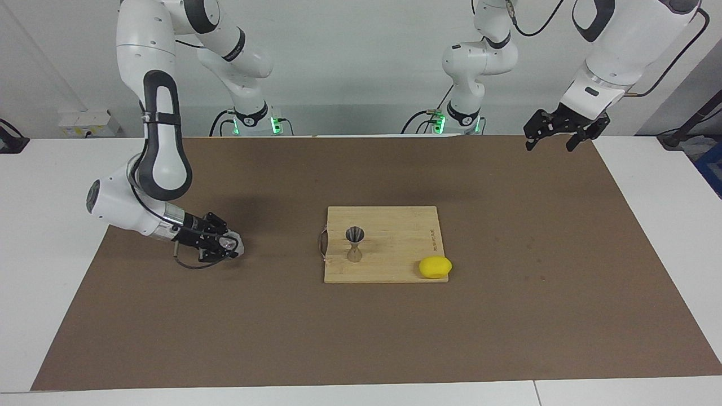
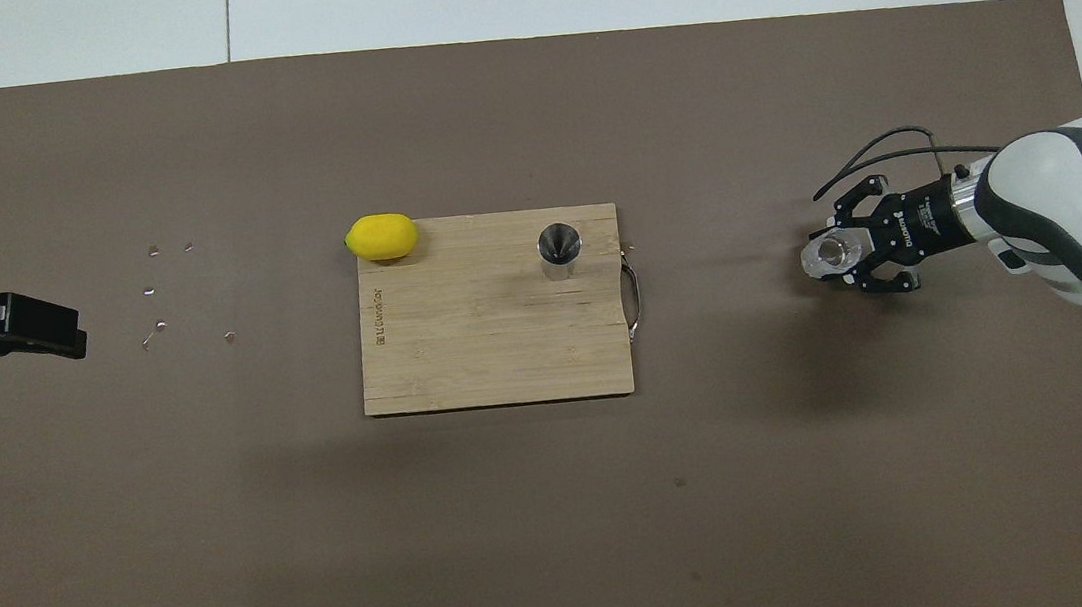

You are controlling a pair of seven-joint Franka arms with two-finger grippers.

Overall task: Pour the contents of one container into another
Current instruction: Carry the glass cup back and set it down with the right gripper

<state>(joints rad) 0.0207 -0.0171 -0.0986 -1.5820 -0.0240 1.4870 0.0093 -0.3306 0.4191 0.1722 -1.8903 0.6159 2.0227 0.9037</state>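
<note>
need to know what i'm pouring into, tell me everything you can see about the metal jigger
The jigger is a small silver-grey metal piece, hourglass-shaped: two cones joined at a narrow waist. It stands upright on the wooden cutting board, toward the right arm's end of it, open mouth up. The inside looks shiny; whether it holds anything cannot be told. Nothing but the board touches it; neither gripper is near.

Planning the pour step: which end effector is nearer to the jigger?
The right. The right end effector, around the glass tumbler, is low over the mat toward its end. The left end effector waits raised over the mat's edge, farther from the jigger.
</note>
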